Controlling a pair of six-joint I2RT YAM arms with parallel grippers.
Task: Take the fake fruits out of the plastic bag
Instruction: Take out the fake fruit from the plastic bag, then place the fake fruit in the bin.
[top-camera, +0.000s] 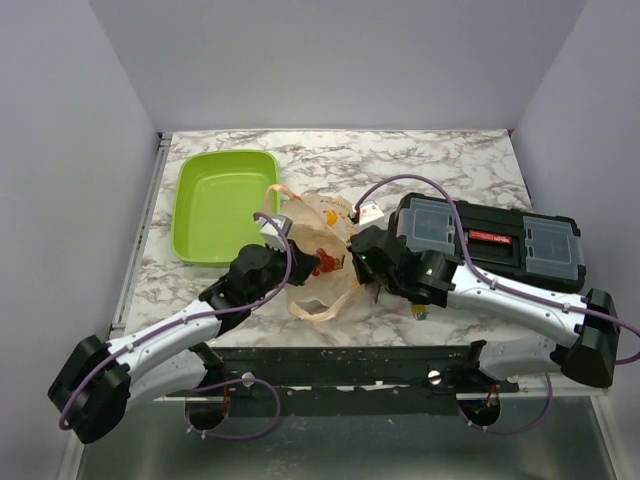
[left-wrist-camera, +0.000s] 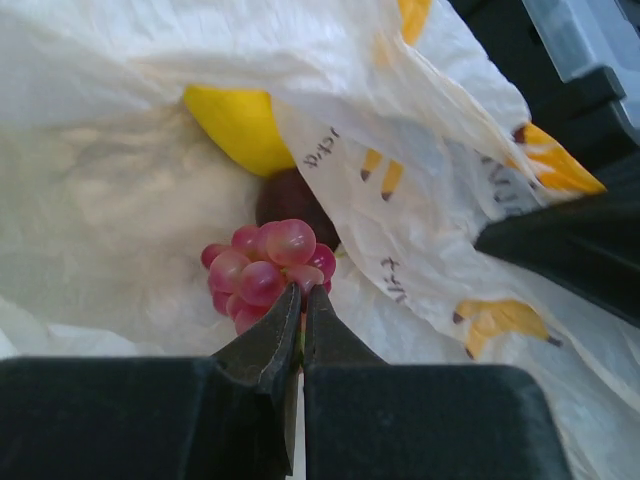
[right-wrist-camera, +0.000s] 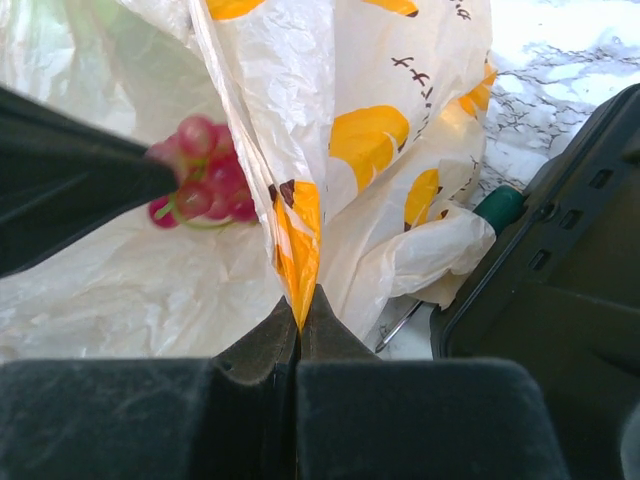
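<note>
The peach plastic bag (top-camera: 322, 262) with orange fruit prints lies at the table's near middle. My left gripper (left-wrist-camera: 301, 296) is inside its mouth, shut on the stem of the dark red grape bunch (left-wrist-camera: 265, 269); the bunch also shows in the right wrist view (right-wrist-camera: 200, 172). The yellow mango-like fruit (left-wrist-camera: 238, 125) lies deeper in the bag, partly under a fold, with a dark round thing (left-wrist-camera: 290, 199) between it and the grapes. My right gripper (right-wrist-camera: 300, 305) is shut on a fold of the bag's edge (right-wrist-camera: 297, 245), holding it up on the right side.
A lime-green tray (top-camera: 222, 205) stands at the back left. A black toolbox (top-camera: 487, 240) with clear lid panels lies right of the bag, close to my right arm. A green-handled tool (right-wrist-camera: 497, 208) lies between bag and toolbox.
</note>
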